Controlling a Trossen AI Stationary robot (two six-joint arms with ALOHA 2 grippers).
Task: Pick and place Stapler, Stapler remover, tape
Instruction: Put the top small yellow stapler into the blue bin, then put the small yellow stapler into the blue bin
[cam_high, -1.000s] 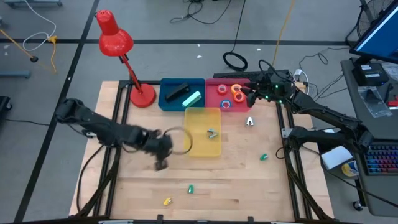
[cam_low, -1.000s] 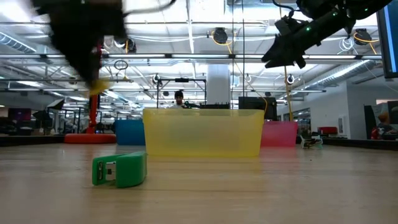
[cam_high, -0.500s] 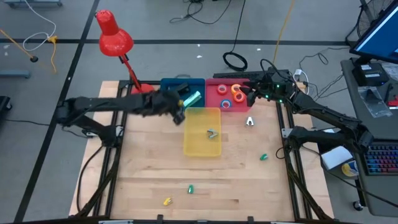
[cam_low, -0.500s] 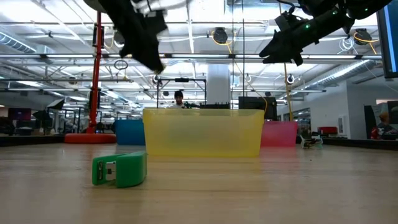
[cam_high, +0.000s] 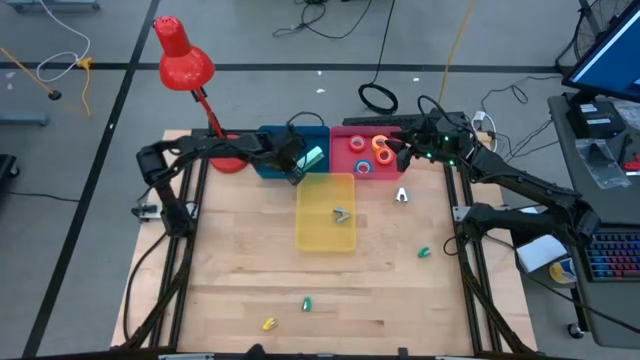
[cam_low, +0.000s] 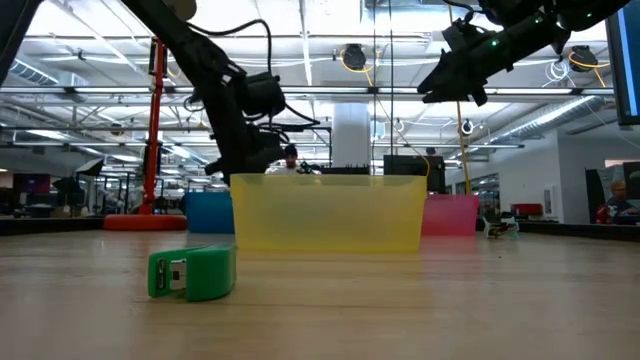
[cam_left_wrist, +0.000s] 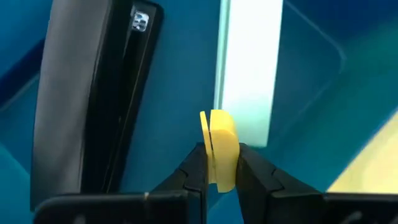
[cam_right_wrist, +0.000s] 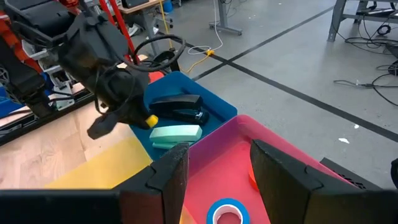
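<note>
My left gripper (cam_high: 293, 168) is over the blue bin (cam_high: 265, 140) at the far side, shut on a small yellow stapler (cam_left_wrist: 217, 134). A black stapler (cam_left_wrist: 93, 93) and a pale green stapler (cam_left_wrist: 249, 68) lie in that bin. My right gripper (cam_right_wrist: 217, 180) is open and empty above the pink bin (cam_high: 345, 135), which holds tape rolls (cam_high: 372, 150) in orange, blue and red. A staple remover (cam_high: 342, 214) lies in the yellow bin (cam_high: 325, 190). My left gripper pinches the small yellow stapler's two flat sides (cam_left_wrist: 219, 162) between its two fingers (cam_left_wrist: 193, 168), at one end of it. The other end sticks out past the fingertips. The stapler is lifted clear above the blue bin's floor, just beside the pale green stapler.
Loose on the table are a staple remover (cam_high: 401, 195), a green stapler (cam_high: 424, 253) at the right, and a green stapler (cam_high: 307, 302) and a yellow one (cam_high: 268, 323) near the front edge. A red desk lamp (cam_high: 185, 65) stands at the far left.
My left gripper has swung from the table's left middle toward the far edge and the right, carrying the small yellow stapler, and now stands over the blue bin. My right arm has kept still.
</note>
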